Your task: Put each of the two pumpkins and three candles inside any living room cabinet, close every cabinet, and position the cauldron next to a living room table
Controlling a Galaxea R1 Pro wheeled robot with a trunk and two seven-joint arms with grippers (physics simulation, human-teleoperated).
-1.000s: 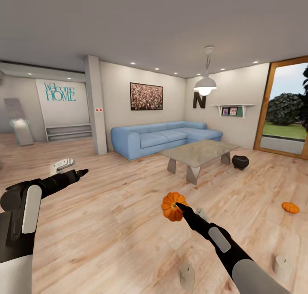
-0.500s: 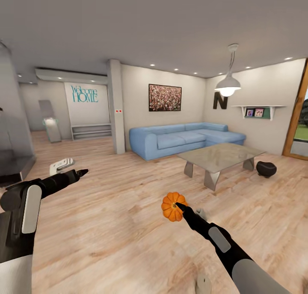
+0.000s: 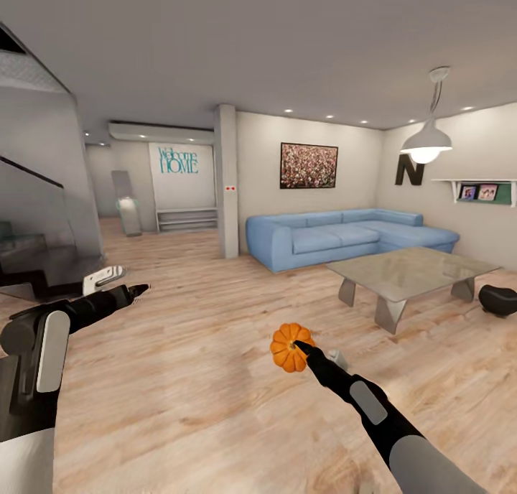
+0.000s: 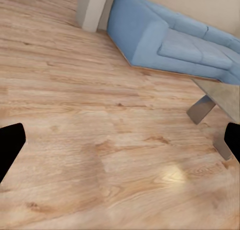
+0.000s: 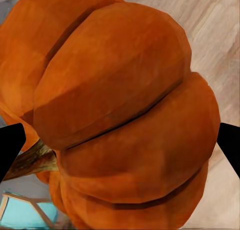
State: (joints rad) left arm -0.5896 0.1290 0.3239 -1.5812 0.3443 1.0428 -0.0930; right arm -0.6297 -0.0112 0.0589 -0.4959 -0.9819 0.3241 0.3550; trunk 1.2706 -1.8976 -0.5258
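Observation:
My right gripper is shut on a bright-orange ribbed pumpkin, held above the wood floor at centre. Close up, the pumpkin sits between the two fingertips of the right gripper, its brown stem to one side. My left gripper hovers at the left, open and empty. In the left wrist view the left gripper has bare floor between its spread fingers. The black cauldron rests on the floor at the right edge, beside the glass coffee table. The candles and the cabinet are out of view.
A blue corner sofa stands behind the table, with a white pillar to its left. Dark stairs with a glass rail rise at far left. A pendant lamp hangs over the table. Open wood floor lies ahead.
The camera has turned left, so the room slid right in view. The floor pumpkin, the candles and the garden door left the frame. Both arms keep their pose; the pumpkin stays gripped.

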